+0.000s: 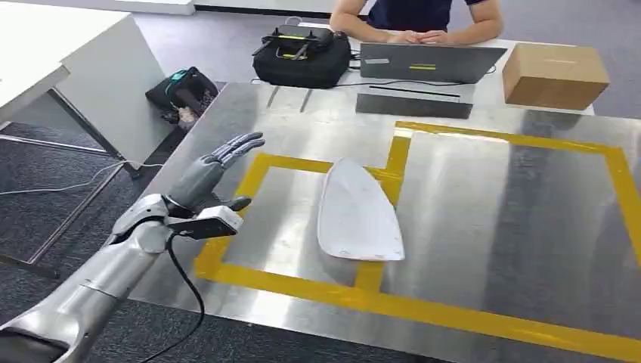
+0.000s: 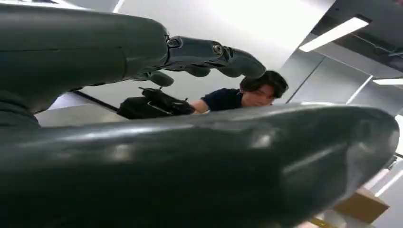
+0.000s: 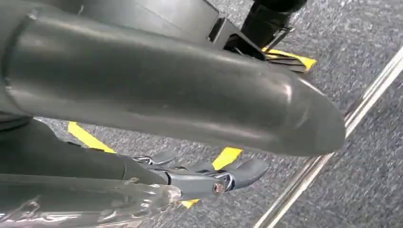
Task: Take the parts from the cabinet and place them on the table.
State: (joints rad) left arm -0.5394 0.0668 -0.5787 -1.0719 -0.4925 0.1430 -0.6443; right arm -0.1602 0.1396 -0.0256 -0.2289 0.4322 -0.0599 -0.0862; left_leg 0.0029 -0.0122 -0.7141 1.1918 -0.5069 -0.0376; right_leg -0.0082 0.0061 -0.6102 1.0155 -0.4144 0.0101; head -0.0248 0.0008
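White curved part [image 1: 357, 214] lies flat on the metal surface [image 1: 484, 219], inside the yellow tape outline [image 1: 302, 287], nose pointing toward 12 o'clock, broad end toward 6. It overlaps the tape strip at its far right side and at its near end. Nothing touches it.

Left hand [image 1: 215, 168] hovers at 9 o'clock of the part, well apart from it, over the surface's left edge; fingers [image 1: 240, 145] stretched straight and close together, holding nothing. In the left wrist view the fingers [image 2: 214, 53] extend straight, with nothing in them.

Right hand [image 3: 199, 178] hangs over grey carpet [image 3: 361, 180] with yellow floor tape [image 3: 85, 137]; fingers loosely extended, nothing visibly held.

At 12 o'clock, far edge of the surface: black bag [image 1: 302, 54], grey laptop [image 1: 427, 62], cardboard box [image 1: 554, 74] at 1 o'clock. A person [image 1: 416, 19] sits behind the laptop, hands together. A second black bag [image 1: 181, 91] sits on the floor at 10 o'clock.
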